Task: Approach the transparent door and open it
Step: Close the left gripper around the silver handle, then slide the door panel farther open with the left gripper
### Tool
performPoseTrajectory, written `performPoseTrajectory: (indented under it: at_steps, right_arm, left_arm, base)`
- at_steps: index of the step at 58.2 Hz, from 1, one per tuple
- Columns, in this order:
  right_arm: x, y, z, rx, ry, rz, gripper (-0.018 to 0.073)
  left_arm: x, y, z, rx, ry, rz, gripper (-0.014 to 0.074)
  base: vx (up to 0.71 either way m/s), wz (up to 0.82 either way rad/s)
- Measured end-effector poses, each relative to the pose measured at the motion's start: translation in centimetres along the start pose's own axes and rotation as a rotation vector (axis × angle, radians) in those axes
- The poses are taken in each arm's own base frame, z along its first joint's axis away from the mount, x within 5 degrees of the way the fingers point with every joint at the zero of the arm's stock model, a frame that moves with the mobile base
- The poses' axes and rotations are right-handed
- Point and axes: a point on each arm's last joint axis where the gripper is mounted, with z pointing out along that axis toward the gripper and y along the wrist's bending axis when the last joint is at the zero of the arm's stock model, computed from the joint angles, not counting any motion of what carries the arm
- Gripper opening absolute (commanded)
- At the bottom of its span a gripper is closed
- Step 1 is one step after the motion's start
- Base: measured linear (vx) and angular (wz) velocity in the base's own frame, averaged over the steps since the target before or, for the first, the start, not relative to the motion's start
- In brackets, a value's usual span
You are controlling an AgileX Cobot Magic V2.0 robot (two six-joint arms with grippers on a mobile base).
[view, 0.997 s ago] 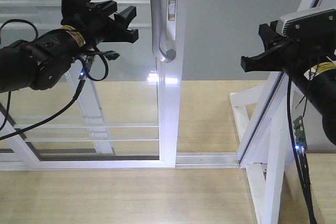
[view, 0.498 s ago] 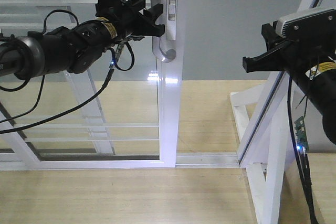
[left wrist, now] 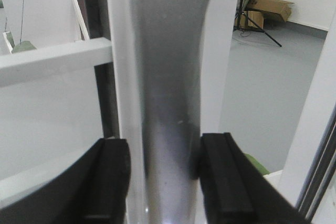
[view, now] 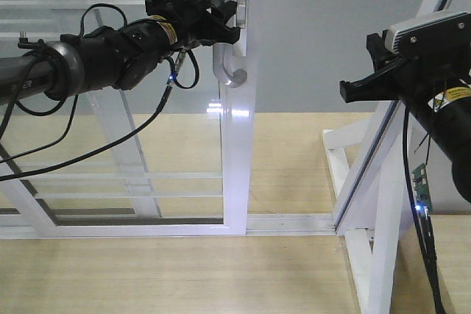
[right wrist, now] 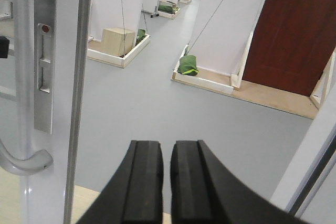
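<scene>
The transparent door (view: pixel 239 145) stands ahead, a white-framed glass panel with a curved grey handle (view: pixel 223 64) and a lock plate (view: pixel 241 5). My left gripper (view: pixel 224 20) is at the lower part of the handle. In the left wrist view the handle (left wrist: pixel 168 77) runs between the two black fingers of the gripper (left wrist: pixel 164 177); the jaws are open around it, with a gap on the left side. My right gripper (view: pixel 349 90) hangs in the air right of the door, slightly open and empty (right wrist: pixel 167 182). The right wrist view shows the handle's lower end (right wrist: pixel 21 161) and the lock plate (right wrist: pixel 44 77).
A second white-framed barred glass panel (view: pixel 110 182) without a handle stands to the left behind the door. A slanted white frame with braces (view: pixel 375 182) stands at the right. The floor track (view: pixel 291 222) runs between them. A wooden floor lies below.
My left arm has moved right and slightly up, from left of the door to the handle, so its open jaws now straddle the handle. The right arm has not moved.
</scene>
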Motion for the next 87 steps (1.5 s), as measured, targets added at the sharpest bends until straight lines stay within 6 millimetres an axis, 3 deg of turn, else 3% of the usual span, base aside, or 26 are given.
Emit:
performPoseTrajectory:
  at_steps: [10, 18, 36, 61, 87]
  right_arm:
    - [0.0, 0.0, 0.0, 0.000, 0.001, 0.000, 0.0176]
    - [0.0, 0.0, 0.0, 0.000, 0.001, 0.000, 0.0176]
    - [0.0, 0.0, 0.0, 0.000, 0.001, 0.000, 0.0176]
    - [0.0, 0.0, 0.0, 0.000, 0.001, 0.000, 0.0176]
    - [0.0, 0.0, 0.0, -0.001, 0.002, 0.000, 0.0176]
  left_arm:
    - [0.1, -0.1, 0.0, -0.004, 0.017, 0.000, 0.0093]
    - [0.0, -0.1, 0.0, -0.008, 0.025, 0.000, -0.0001]
    - [-1.0, 0.3, -0.8, -0.053, 0.090, 0.006, 0.0004]
    - [-2.4, 3.3, -3.2, -0.180, 0.211, 0.020, 0.0007]
    - [-1.8, 7.6, -7.9, -0.275, 0.222, 0.021, 0.0011]
  base:
    - [0.00, 0.00]
    - [0.00, 0.00]
    - [0.00, 0.00]
    - [0.00, 0.00]
    - [0.00, 0.00]
